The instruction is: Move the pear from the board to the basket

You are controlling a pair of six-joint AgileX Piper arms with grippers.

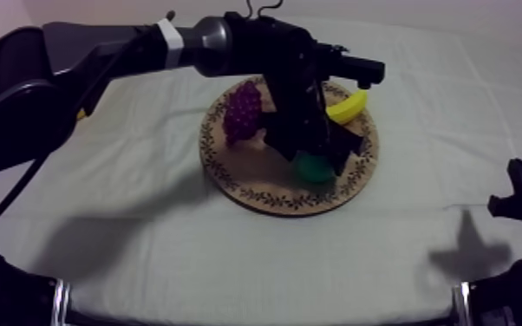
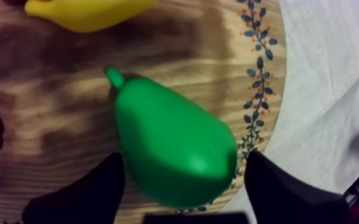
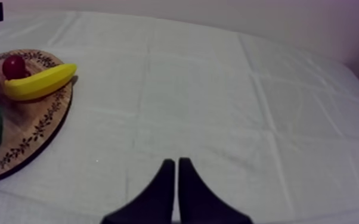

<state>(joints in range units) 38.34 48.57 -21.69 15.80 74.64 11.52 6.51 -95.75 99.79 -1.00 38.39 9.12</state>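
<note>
The green pear (image 2: 176, 149) lies on its side on the round wooden board (image 2: 50, 119), stem toward the banana (image 2: 86, 12). My left gripper (image 2: 182, 190) is open, one black finger at each side of the pear's fat end and close to it. From above, the left arm reaches in from the upper left, and my left gripper (image 1: 312, 160) hangs right over the pear (image 1: 315, 169) near the front of the board (image 1: 256, 186). My right gripper (image 3: 176, 179) is shut on nothing, held up well above the bare cloth at the table's right edge (image 1: 520, 199).
On the board also lie purple grapes (image 1: 243, 111), the yellow banana (image 1: 348, 107) and a small red fruit (image 3: 14, 65). A small yellow patch (image 1: 81, 113) peeks out behind the left arm. Open cloth stretches to the right and front of the board.
</note>
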